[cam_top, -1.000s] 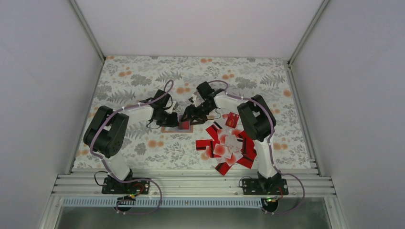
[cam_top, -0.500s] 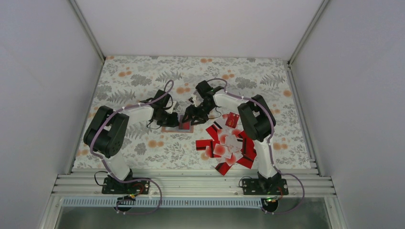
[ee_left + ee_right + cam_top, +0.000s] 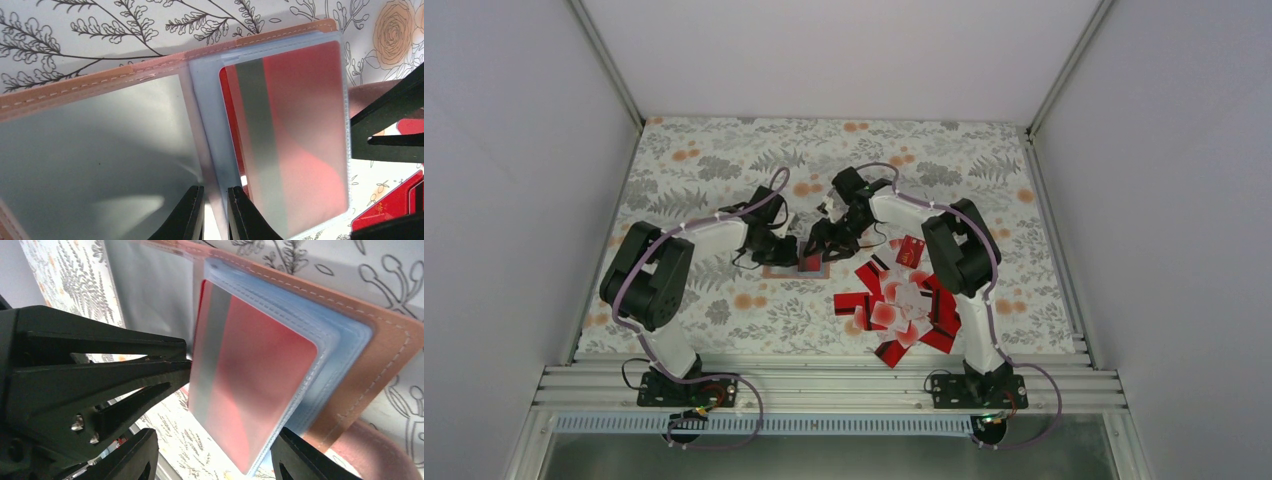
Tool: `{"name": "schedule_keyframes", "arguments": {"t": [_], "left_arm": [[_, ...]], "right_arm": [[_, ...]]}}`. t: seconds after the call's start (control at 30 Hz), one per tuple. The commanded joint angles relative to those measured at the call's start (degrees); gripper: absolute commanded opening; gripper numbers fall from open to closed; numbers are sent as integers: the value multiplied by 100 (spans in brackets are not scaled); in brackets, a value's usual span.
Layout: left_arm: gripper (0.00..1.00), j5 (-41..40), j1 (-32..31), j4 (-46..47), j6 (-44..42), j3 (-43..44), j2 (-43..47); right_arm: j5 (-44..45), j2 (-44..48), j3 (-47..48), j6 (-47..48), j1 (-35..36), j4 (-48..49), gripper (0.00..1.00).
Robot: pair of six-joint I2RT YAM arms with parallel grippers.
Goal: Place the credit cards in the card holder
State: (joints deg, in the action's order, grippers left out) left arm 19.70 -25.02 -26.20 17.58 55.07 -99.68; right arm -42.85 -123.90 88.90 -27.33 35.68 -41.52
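The tan card holder (image 3: 790, 268) lies open on the table between the two arms. It also shows in the left wrist view (image 3: 100, 82) and the right wrist view (image 3: 372, 355). A red credit card with a grey stripe sits inside a clear sleeve (image 3: 295, 135), also in the right wrist view (image 3: 250, 390). My left gripper (image 3: 216, 212) is slightly open at the holder's fold next to that card. My right gripper (image 3: 215, 460) is open, its jaws either side of the sleeves' lower edge. A pile of red and white credit cards (image 3: 904, 305) lies to the right.
A lone red card (image 3: 911, 250) lies just above the pile. The floral table cover (image 3: 724, 170) is bounded by white walls and a metal rail (image 3: 824, 385) at the near edge.
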Motion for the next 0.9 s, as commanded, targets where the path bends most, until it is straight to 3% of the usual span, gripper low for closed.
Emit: {"name": "schedule_keyframes", "arguments": {"t": [0.0,0.37,0.87], "left_arm": [[14,-239,-42,-396,-5,254,122],[14,-596,69,-991,12,574,614],[14,-613,607,-1233,61,216,1447]], "right_arm": [[-162,71,294,71,118,-64,58],[-280,20,460,83,130,-95,58],[-1164,-312,915,118,358,207,60]]}}
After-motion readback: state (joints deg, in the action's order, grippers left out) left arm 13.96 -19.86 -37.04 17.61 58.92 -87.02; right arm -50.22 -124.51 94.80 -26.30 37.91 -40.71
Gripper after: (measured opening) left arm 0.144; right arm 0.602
